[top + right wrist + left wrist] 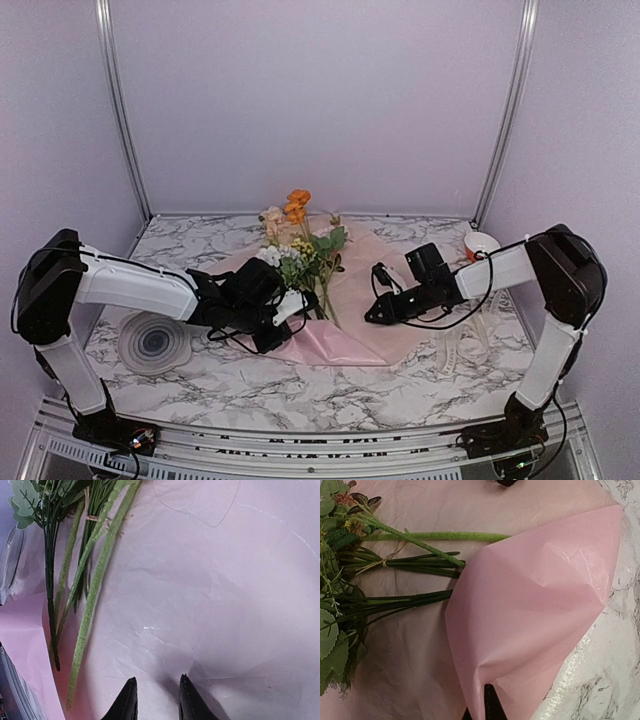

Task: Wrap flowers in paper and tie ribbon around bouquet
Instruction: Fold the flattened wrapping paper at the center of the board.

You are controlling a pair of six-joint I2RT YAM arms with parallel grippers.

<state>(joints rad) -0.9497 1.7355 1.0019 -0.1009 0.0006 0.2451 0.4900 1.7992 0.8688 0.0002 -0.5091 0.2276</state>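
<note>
Pinching a corner of the pink paper (535,605), the left claw (487,702) is clamped tight on the thin, crinkly sheet. It holds a smooth, cone-shaped flap lapped over the tips of the green stems (410,565). A ringed grey disc (155,345) lies on the marble table (250,390) on that arm's outer side. The flowers (300,250) rest on the middle of the sheet, their long axis running from the near edge toward the back wall. Orange blossoms sit at the far end and the wiry stems point back at the arms. The flap looks set to travel toward the back over those stem ends, and the left arm is the nearer one. Right of the stems, the right claw (157,700) hovers low over flat paper, jaws a little apart and gripping nothing. Further right, a limp cream ribbon (462,345) trails on the table, and a small red-and-white bowl (480,243) stands near the far corner.
</note>
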